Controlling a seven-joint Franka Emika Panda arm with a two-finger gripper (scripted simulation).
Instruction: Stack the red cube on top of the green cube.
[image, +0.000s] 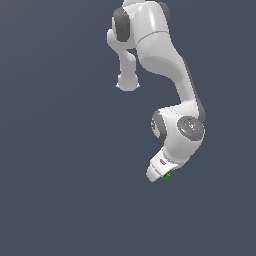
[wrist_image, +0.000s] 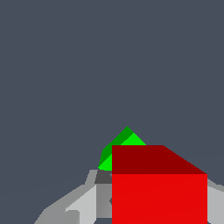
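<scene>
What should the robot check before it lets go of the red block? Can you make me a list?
1. Red cube between the gripper fingers: ok.
2. Green cube in sight beyond the red one: ok.
3. Red cube centred over the green cube: not ok, it looks offset in the wrist view.
4. Red cube touching the green cube: cannot tell.
5. Edges of the two cubes lined up: not ok, the green one looks turned.

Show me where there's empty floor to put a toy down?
Nearly everywhere: the grey floor is bare all around the arm. The only crowded spot is under the gripper, where the red cube and green cube sit close together.
</scene>
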